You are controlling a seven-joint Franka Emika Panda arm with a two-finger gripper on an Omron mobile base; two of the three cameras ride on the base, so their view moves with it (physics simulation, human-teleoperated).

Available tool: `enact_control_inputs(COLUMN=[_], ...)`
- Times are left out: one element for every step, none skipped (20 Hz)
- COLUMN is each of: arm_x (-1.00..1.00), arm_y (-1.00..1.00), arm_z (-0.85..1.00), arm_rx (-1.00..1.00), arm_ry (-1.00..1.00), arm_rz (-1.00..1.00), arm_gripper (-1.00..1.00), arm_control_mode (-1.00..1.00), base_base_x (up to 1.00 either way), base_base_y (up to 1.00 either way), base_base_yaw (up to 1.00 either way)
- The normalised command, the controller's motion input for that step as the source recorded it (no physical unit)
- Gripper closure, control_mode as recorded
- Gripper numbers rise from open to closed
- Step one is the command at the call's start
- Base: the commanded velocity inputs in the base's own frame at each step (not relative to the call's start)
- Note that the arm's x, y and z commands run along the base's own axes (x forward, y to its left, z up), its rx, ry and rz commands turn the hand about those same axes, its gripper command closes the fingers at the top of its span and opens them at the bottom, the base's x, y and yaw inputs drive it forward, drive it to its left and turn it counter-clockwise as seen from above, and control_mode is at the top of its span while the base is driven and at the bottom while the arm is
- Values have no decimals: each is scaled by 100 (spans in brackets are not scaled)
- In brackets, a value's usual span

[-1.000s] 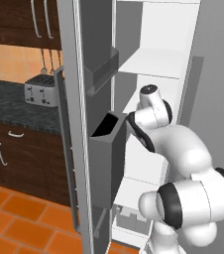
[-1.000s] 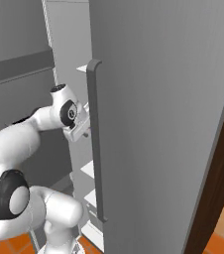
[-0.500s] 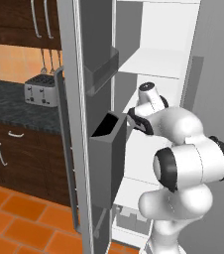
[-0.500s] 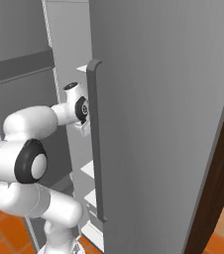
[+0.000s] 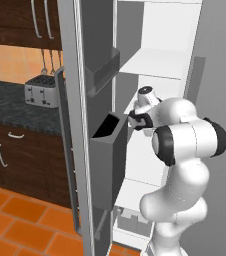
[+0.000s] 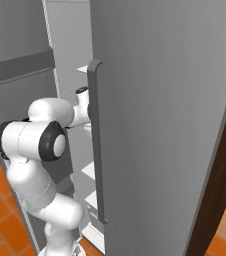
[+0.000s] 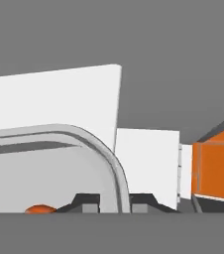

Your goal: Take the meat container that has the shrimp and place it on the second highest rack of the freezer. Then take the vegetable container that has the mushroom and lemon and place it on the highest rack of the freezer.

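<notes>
Fingertips [image 7: 86, 203] of the gripper [image 7: 115, 204] stand narrow, pinched on the rounded grey rim of the meat container [image 7: 59, 149], one dark tip on each side of the wall, as the hand view shows. A small orange-red shape low inside the tray, just left of the inner tip, appears to be the shrimp [image 7: 40, 209]. Most of the container spreads away to the left of the fingers, its rim arching up and over them; its long axis cannot be told from this close. Ahead of the tips stand white interior panels of the freezer [image 5: 155, 65], with an orange patch of floor off to the right. From the left base view, the arm's wrist [image 5: 144, 107] reaches in beyond the open door's grey bins [image 5: 107, 150], at a level just under the white shelf [image 5: 152, 62] above it. Whether that shelf is the second highest rack cannot be settled here. Judged from the grip, the carry is under way, and the placing turns on sliding the tray forward, away from the fingers.
</notes>
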Motion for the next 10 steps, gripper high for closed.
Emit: enact_control_inputs(arm_x=[66,71,75,80,78,66,53,45,29,22], arm_y=[0,-1,0,0,-2,-4,0,0,0,0], arm_z=[-7,-1,0,0,0,-4,-10,-14,-16,-14], arm_rx=[0,0,0,0,0,0,0,0,0,0], arm_ry=[0,0,0,0,0,0,0,0,-1,0], arm_rz=[0,0,0,0,0,0,0,0,0,0], arm_gripper=[100,100,100,100,100,100,100,100,100,100], arm_control_mode=[-100,-100,-100,-100,-100,-100,-100,-100,-100,-100], base_base_x=[0,0,0,0,0,0,0,0,0,0], base_base_y=[0,0,0,0,0,0,0,0,0,0], base_base_yaw=[0,0,0,0,0,0,0,0,0,0])
